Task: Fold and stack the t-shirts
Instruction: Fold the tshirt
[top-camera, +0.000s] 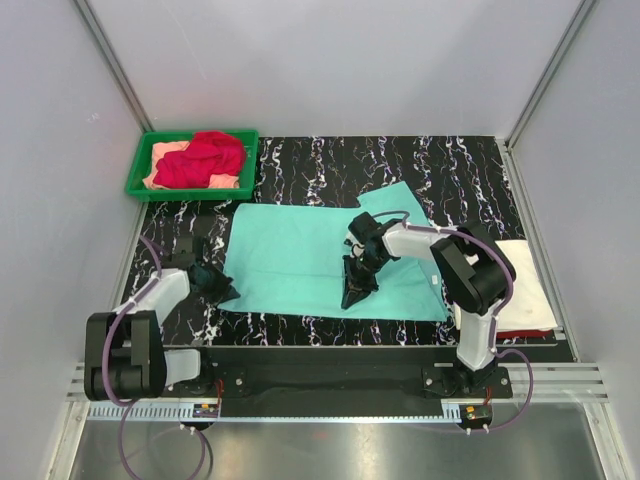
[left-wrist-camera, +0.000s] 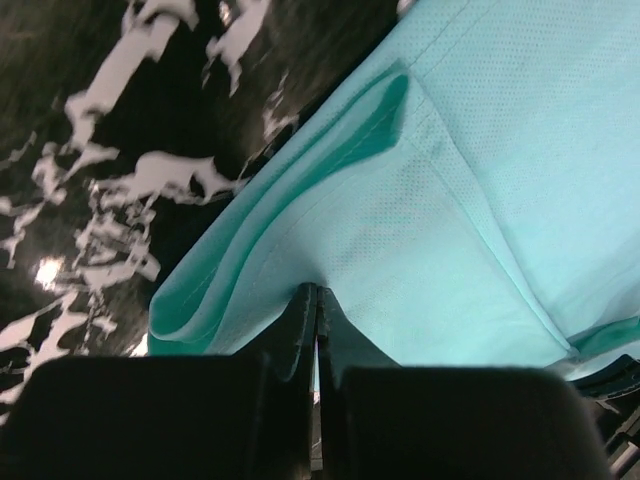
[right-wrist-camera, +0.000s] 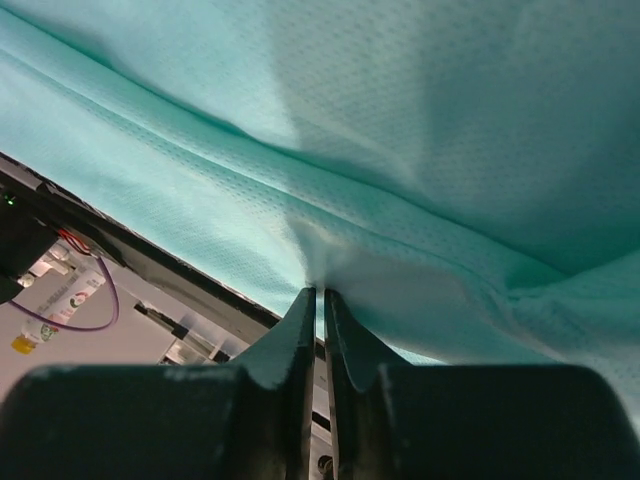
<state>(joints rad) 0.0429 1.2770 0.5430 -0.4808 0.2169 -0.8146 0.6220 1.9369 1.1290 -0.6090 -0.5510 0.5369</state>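
Note:
A mint-teal t-shirt (top-camera: 300, 255) lies spread flat on the black marbled table. My left gripper (top-camera: 226, 292) is at its near-left corner. In the left wrist view the left gripper (left-wrist-camera: 318, 292) is shut on the mint-teal t-shirt (left-wrist-camera: 480, 200), pinching a folded edge. My right gripper (top-camera: 351, 297) stands at the shirt's near hem, right of middle. From the right wrist, the right gripper (right-wrist-camera: 320, 292) is shut on the mint-teal t-shirt (right-wrist-camera: 400, 130), the cloth puckering at its tips. A red t-shirt (top-camera: 205, 158) and a peach t-shirt (top-camera: 165, 152) lie crumpled in the tray.
The green plastic tray (top-camera: 190, 194) stands at the back left corner. A folded cream-white t-shirt (top-camera: 525, 280) lies at the right edge of the table over a red one (top-camera: 522, 333). Grey walls enclose the table on three sides.

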